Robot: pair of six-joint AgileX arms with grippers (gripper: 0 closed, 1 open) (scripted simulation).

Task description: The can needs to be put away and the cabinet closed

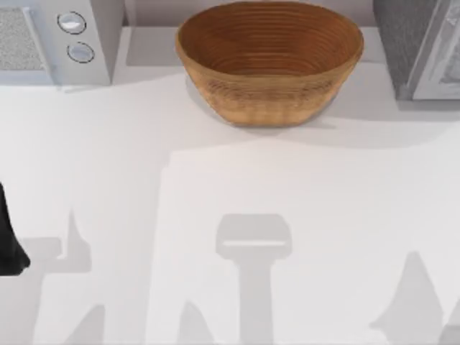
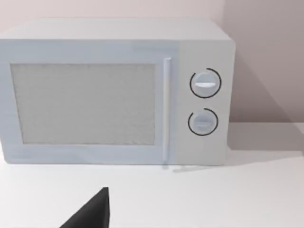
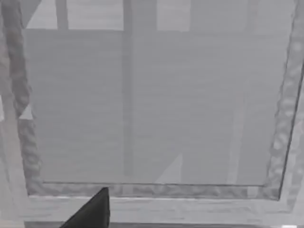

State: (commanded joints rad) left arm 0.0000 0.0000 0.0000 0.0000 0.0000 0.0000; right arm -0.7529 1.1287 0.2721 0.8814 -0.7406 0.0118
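- Our right gripper (image 3: 90, 211) is still well short of the cabinet (image 1: 420, 50), the pale door panel (image 3: 152, 104) ahead of its dark fingertip; whether it's spread or pinched, we cannot tell.
- We judge the closing step is on (no can anywhere on the table (image 1: 230, 215)); next comes a steady push.
- Our left arm (image 1: 8, 241) sits parked; from its wrist we see the microwave (image 2: 114, 90), while from above the basket (image 1: 269, 61).

Left arm (image 1: 11, 241) a dark shape at the table's left edge, one dark left fingertip (image 2: 92, 211) in its wrist view, one dark right fingertip (image 3: 92, 211) likewise
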